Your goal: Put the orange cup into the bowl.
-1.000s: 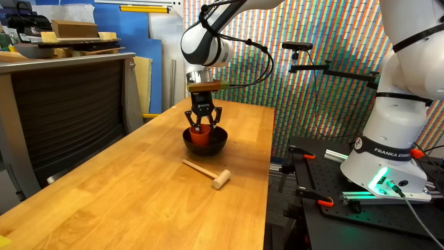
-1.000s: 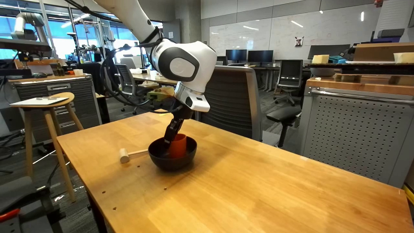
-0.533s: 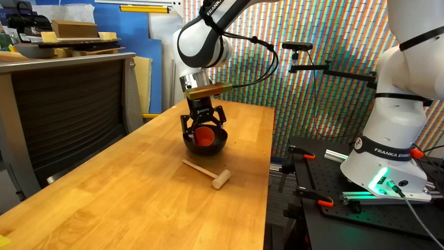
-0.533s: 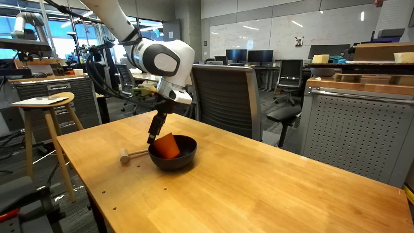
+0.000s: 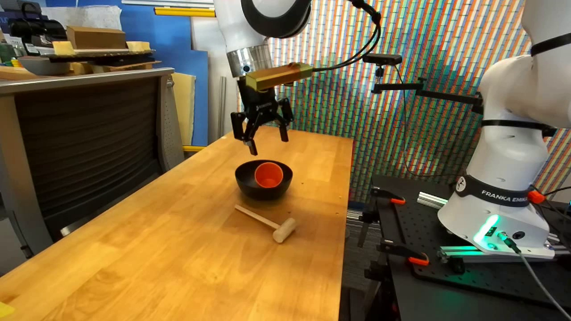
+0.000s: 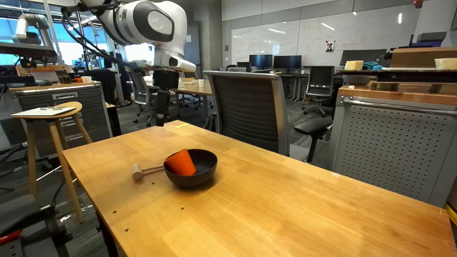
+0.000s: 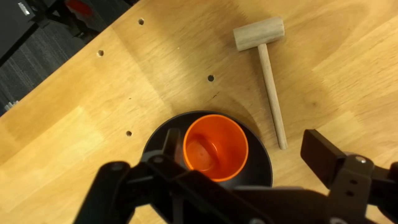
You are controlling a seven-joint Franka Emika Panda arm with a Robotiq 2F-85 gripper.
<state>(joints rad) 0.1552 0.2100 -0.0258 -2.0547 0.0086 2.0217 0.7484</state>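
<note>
The orange cup [image 5: 268, 175] lies tilted inside the black bowl [image 5: 246, 186], leaning on its wall, as both exterior views show. In an exterior view the cup [image 6: 181, 163] pokes a little above the rim of the bowl [image 6: 201, 175]. My gripper [image 5: 269, 142] hangs in the air over the bowl, apart from cup and bowl, its jaws spread wide with nothing between them. From the wrist view I look into the mouth of the cup [image 7: 217, 144]; my finger linkage covers the near part of the bowl [image 7: 259, 158].
A light wooden mallet [image 7: 259, 33] lies on the table beside the bowl, its handle end close to the rim. The wooden table [image 5: 178, 258] has an edge on the robot base's side. A dark office chair [image 6: 250, 110] stands along the opposite edge.
The gripper has opened and let go of the cup, then risen well above the bowl. The cup has gone from nearly upright to tilted against the bowl's wall. Mallet and bowl have stayed put.
</note>
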